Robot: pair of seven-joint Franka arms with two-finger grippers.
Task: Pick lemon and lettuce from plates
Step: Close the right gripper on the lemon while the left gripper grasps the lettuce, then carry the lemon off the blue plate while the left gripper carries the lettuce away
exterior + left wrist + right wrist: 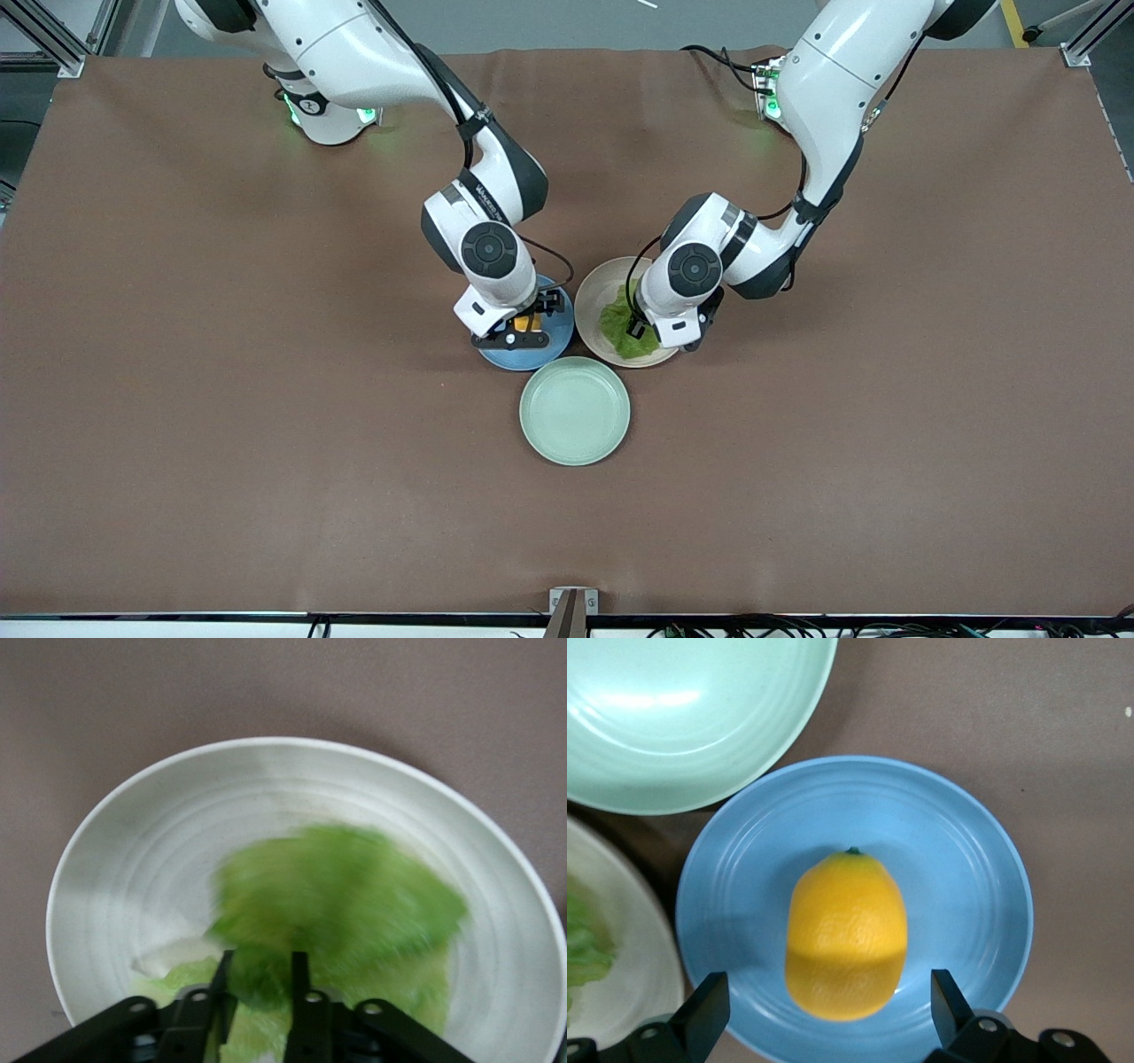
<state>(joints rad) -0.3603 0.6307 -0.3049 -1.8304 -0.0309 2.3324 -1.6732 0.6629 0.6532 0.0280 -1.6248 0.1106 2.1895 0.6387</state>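
The lemon [523, 322] lies on the blue plate [524, 359]. My right gripper [528, 330] hangs low over it, open, one finger on each side of the lemon [846, 935] without touching it; the blue plate [957, 868] shows all round. The lettuce [620, 330] lies on the beige plate [595, 285] beside the blue one, toward the left arm's end. My left gripper [636, 337] is down in that plate. In the left wrist view it [260, 979] is still closing on the lettuce [345, 895], above the beige plate [177, 842].
An empty mint-green plate [574, 410] stands nearer to the front camera, just in front of the gap between the two plates, and also shows in the right wrist view [682, 709]. The three plates nearly touch. Brown table cloth [266, 399] lies all around.
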